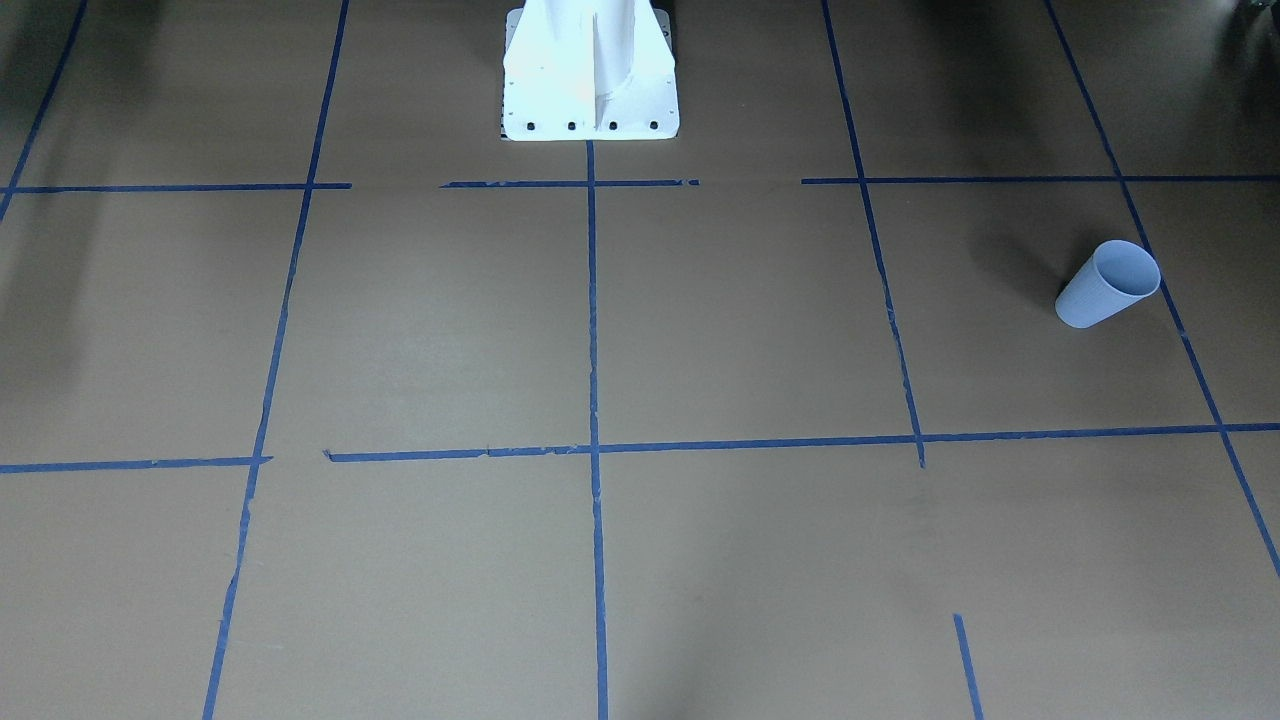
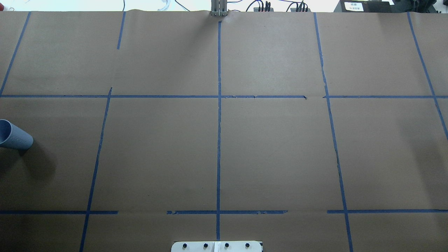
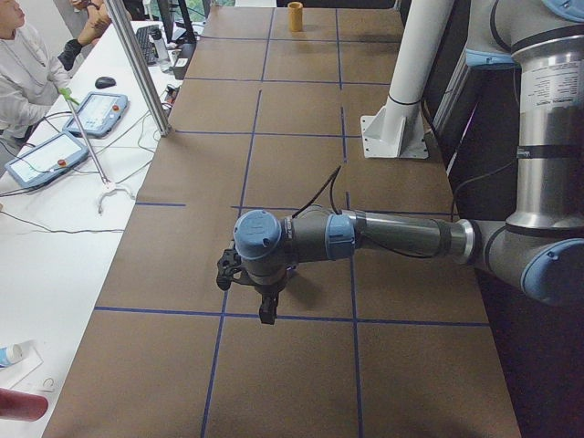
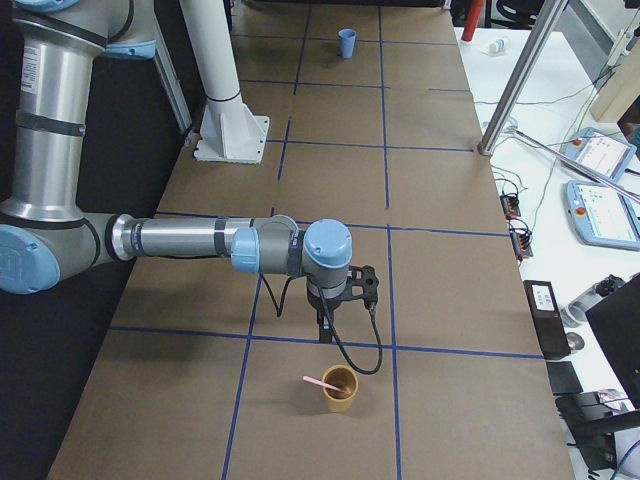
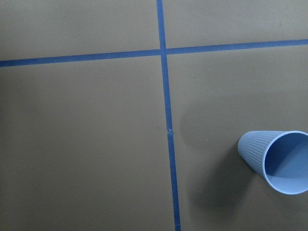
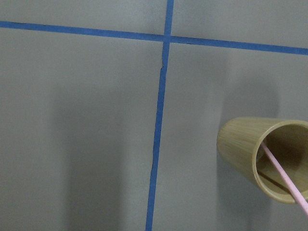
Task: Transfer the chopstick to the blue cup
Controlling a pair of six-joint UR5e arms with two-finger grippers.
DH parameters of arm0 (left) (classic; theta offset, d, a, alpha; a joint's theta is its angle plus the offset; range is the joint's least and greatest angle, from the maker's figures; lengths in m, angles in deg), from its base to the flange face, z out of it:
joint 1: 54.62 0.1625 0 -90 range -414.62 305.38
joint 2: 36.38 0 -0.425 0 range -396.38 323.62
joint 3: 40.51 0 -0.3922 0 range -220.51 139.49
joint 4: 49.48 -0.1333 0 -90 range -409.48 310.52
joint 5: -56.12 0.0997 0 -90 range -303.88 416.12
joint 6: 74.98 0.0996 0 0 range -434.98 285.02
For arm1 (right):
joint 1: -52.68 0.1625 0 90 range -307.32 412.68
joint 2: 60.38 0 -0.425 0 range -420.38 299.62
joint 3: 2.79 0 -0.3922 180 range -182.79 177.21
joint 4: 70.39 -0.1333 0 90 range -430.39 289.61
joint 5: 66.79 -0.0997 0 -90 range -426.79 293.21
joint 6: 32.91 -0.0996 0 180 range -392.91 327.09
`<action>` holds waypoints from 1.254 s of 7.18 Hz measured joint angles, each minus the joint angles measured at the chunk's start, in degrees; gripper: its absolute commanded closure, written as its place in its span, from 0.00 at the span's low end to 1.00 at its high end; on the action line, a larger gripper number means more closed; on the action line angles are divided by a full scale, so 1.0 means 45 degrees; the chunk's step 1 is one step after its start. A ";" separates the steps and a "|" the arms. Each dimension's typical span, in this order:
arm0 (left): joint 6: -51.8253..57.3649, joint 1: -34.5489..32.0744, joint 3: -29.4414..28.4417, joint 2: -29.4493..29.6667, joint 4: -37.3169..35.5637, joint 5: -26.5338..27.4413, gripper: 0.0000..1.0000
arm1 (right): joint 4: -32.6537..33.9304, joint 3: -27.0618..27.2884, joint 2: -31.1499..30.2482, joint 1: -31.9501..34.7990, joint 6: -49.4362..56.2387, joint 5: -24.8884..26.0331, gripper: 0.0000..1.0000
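The blue cup (image 1: pixel 1108 285) stands upright on the brown table on my left side, and it also shows in the overhead view (image 2: pixel 14 139), far off in the exterior right view (image 4: pixel 347 43) and at the lower right of the left wrist view (image 5: pixel 279 161); it is empty. A pale pink chopstick (image 4: pixel 322 383) leans in a bamboo cup (image 4: pixel 339 390) on my right side, its end sticking out over the rim (image 6: pixel 284 175). My left gripper (image 3: pixel 266 313) hangs over the table near the blue cup. My right gripper (image 4: pixel 325 333) hangs just behind the bamboo cup. I cannot tell whether either is open or shut.
The white robot base (image 1: pixel 590 85) stands at the table's middle edge. Dark blue tape lines (image 2: pixel 219 140) form a grid on the brown paper. A metal post (image 4: pixel 515 85) and a side table with teach pendants (image 3: pixel 50 155) and an operator (image 3: pixel 23 73) lie beyond the far edge.
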 measured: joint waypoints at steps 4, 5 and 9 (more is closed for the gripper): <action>-0.0051 0.0229 0.0087 -0.0368 0.0589 0.0052 0.00 | -0.0057 -0.0082 0.0000 0.0000 0.0001 -0.0092 0.01; -0.0053 0.0251 0.0066 -0.0381 0.0646 -0.0020 0.00 | -0.0067 -0.0090 0.0002 0.0000 0.0008 -0.0134 0.01; 0.0015 0.0286 -0.0848 -0.0616 0.2276 -0.0098 0.00 | -0.0120 -0.0011 -0.0009 -0.0001 0.0066 -0.0647 0.00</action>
